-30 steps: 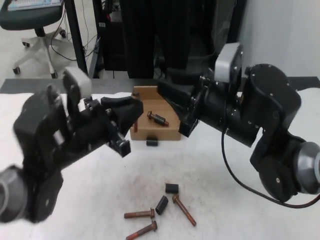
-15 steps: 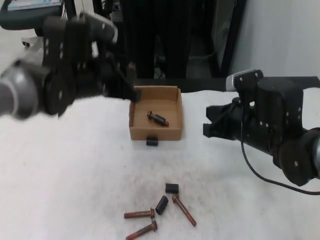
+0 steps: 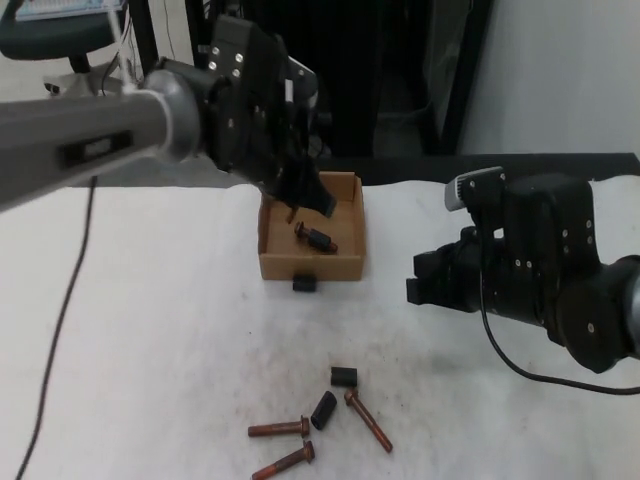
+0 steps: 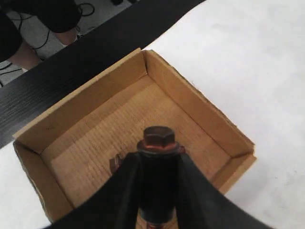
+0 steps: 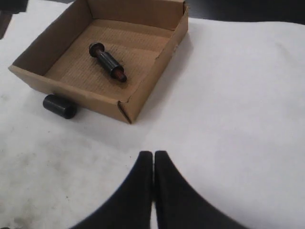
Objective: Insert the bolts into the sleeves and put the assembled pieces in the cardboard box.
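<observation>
Bolts (image 3: 278, 428): three loose
Sleeves (image 3: 343, 376): three loose
Your box (image 3: 310, 268): one assembled piece (image 3: 316, 237)
Left claw (image 4: 157, 164): holds sleeved bolt (image 4: 157, 138)
Right claw (image 5: 153, 157): closed

Left arm (image 3: 240, 110) hangs over cardboard box (image 3: 311, 267) (top entry blocked); bare bench (image 3: 390, 240) btwn box & right arm (image 3: 540, 270).

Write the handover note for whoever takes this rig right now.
Left pincer: shut on a bolt-in-sleeve piece, above the cardboard box.
Right pincer: shut, empty, over the bench right of the box.
Done: one assembled piece lies in the box.
Left to do: drop the held piece in; then pair the loose sleeve at the box's front wall, two sleeves and three bolts nearer the arms, and box them.
</observation>
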